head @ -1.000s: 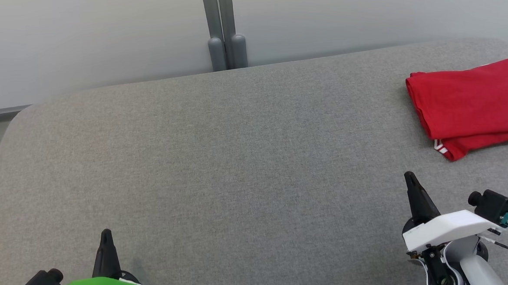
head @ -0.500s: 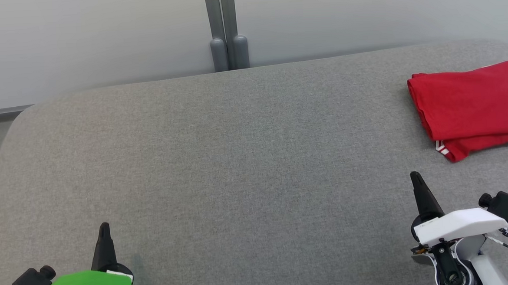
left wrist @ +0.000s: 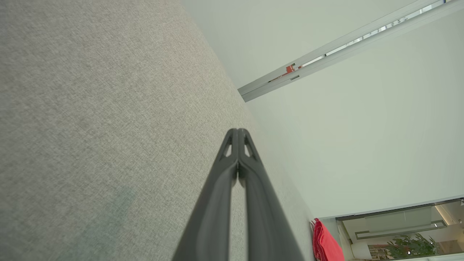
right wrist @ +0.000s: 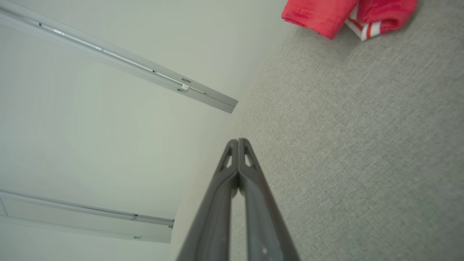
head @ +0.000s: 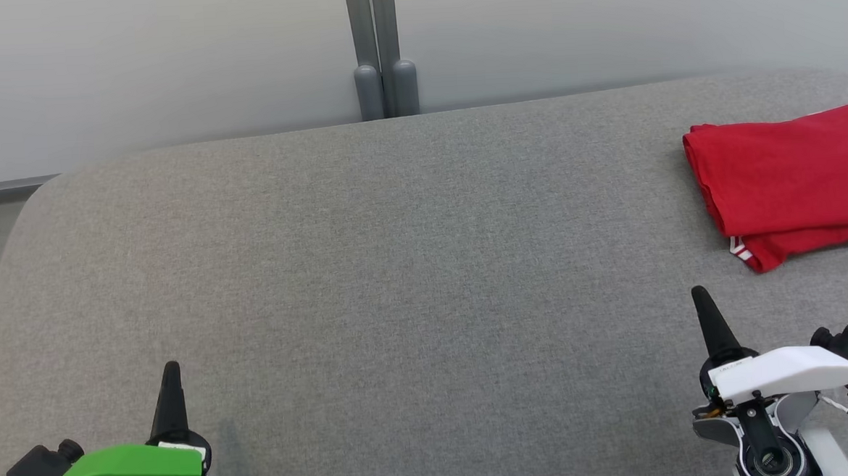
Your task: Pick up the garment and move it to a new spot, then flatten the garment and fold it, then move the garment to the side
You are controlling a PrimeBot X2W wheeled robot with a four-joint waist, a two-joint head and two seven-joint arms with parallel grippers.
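The garment is red with a white-striped hem, folded into a flat stack at the far right of the grey table. Its hem corner shows at the top of the right wrist view, and a red sliver of it at the bottom of the left wrist view. My right gripper is shut with nothing in it, just in front of the garment and apart from it. My left gripper is shut and holds nothing at the lower left, far from the garment.
A pale wall with a grey double post runs behind the table. The table's rounded far-left corner and far edge are near that wall. Bare grey cloth stretches between the two grippers.
The whole head view has shifted slightly, so the camera has moved. Both grippers have barely moved. The garment lies as before.
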